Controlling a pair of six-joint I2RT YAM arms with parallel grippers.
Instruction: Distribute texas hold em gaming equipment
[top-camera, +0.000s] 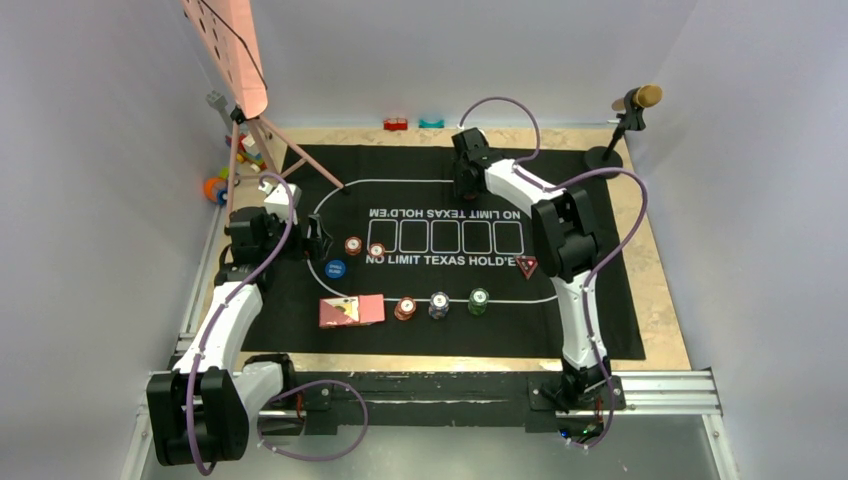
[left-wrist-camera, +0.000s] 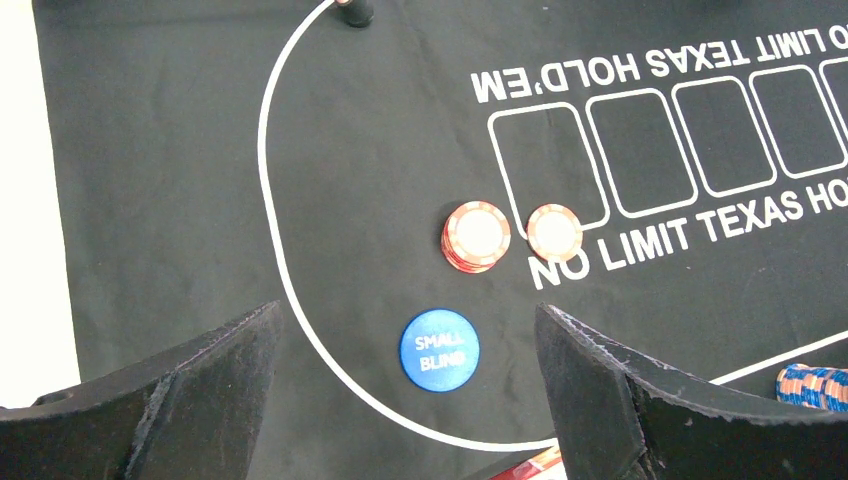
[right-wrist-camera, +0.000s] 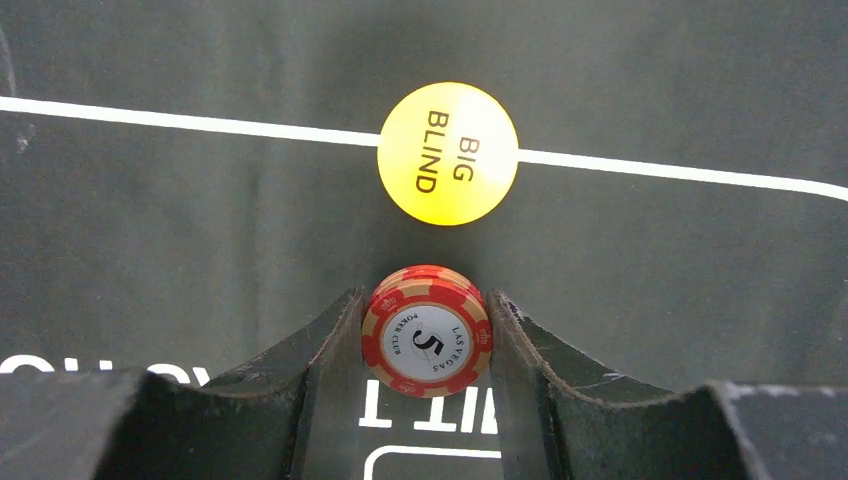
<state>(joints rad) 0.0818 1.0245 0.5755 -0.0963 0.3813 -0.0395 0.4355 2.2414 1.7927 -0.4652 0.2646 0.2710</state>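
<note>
I am watching the black mat (top-camera: 420, 338) lying on the wooden table (top-camera: 664, 325) between white walls (top-camera: 100, 200), my right gripper (right-wrist-camera: 427, 322) clasping a red chip stack (right-wrist-camera: 427, 348), my left gripper (left-wrist-camera: 408, 314) hanging wide apart.

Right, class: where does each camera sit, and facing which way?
Top external: above and behind, facing down on the black fabric mat; left arm, right arm show.
Left wrist: on the wrist, facing down on the blue round SMALL BLIND disc; open left end effector shows.
Right wrist: likewise, over the yellow round BIG BLIND disc; right end effector grips a red round chip stack.
Top, left wrist share the blue disc.
</note>
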